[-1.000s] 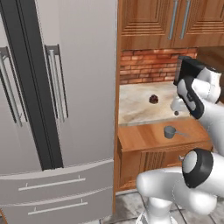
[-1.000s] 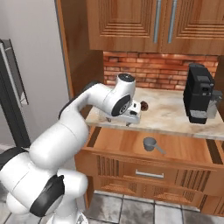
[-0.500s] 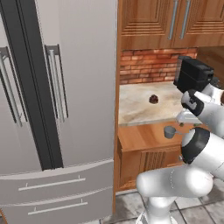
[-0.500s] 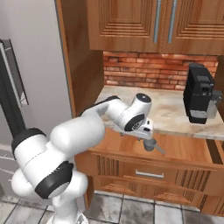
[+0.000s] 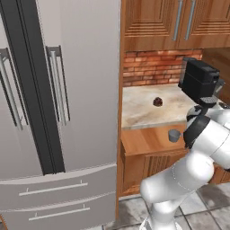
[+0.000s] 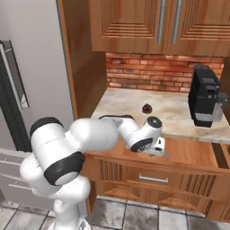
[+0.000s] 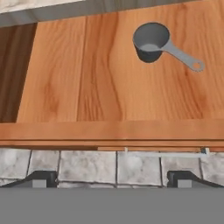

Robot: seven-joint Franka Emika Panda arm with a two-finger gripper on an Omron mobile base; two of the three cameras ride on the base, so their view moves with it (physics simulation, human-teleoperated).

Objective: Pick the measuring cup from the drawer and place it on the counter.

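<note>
The measuring cup (image 7: 151, 40) is small, grey and round. It stands upright on the floor of the open drawer (image 7: 87, 78), with its thin handle pointing right in the hand view. My gripper (image 7: 113, 178) is open, its two tips wide apart with nothing between them. It hovers above the drawer's front edge, short of the cup. In the left base view the cup (image 5: 174, 134) sits in the drawer (image 5: 146, 140) just below the counter (image 5: 143, 110). From the right base camera my hand (image 6: 158, 147) hangs low over the drawer (image 6: 197, 152) and covers the cup.
A small dark reddish-brown round object (image 5: 157, 101) lies on the counter. A black coffee machine (image 6: 204, 95) stands at the counter's right end against the brick wall. The grey fridge (image 5: 58, 112) fills the left. Wooden upper cabinets (image 6: 157, 24) hang above. Grey floor tiles (image 7: 87, 164) show below the drawer front.
The arm has swung down from above the counter near the reddish-brown object to low over the open drawer. The cup has not moved.
</note>
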